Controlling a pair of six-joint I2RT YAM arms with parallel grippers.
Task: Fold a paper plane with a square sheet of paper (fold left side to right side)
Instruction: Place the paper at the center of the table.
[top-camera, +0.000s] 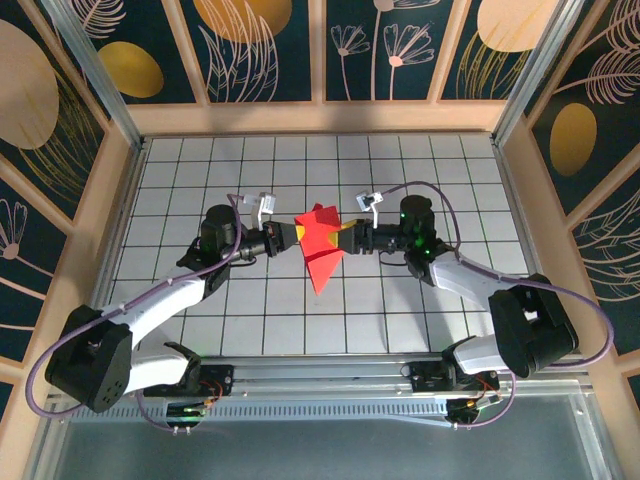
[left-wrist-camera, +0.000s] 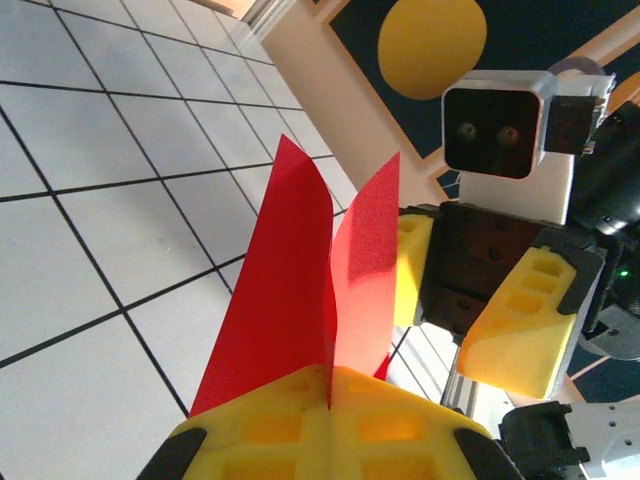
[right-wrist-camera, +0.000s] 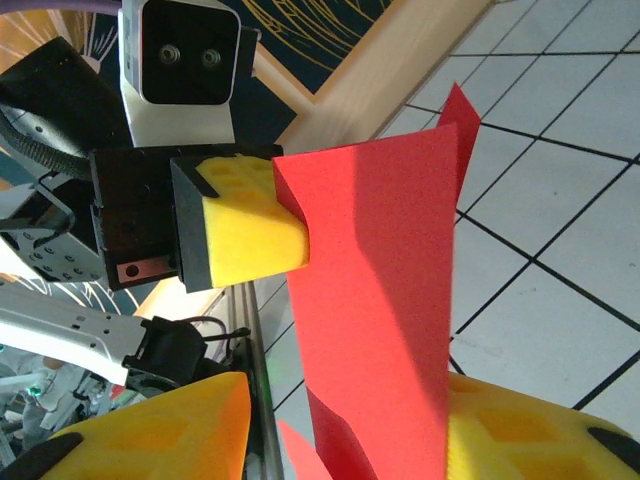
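Observation:
The red sheet of paper (top-camera: 322, 245) is folded into a pointed, creased paper-plane shape. It is held up over the middle of the table with its tip pointing toward the near edge. My left gripper (top-camera: 296, 238) comes in from the left and is shut on it. In the left wrist view two red flaps (left-wrist-camera: 290, 290) rise from between the pinched yellow fingers (left-wrist-camera: 330, 385). My right gripper (top-camera: 345, 238) faces it from the right. Its jaws (right-wrist-camera: 350, 420) straddle the paper (right-wrist-camera: 385, 300), which lies against the right finger with a gap to the left finger.
The white gridded table (top-camera: 400, 300) is ringed by a wooden frame (top-camera: 320, 118) and decorated panels. An aluminium rail (top-camera: 330, 375) runs along the near edge by the arm bases. The two gripper tips sit very close, face to face.

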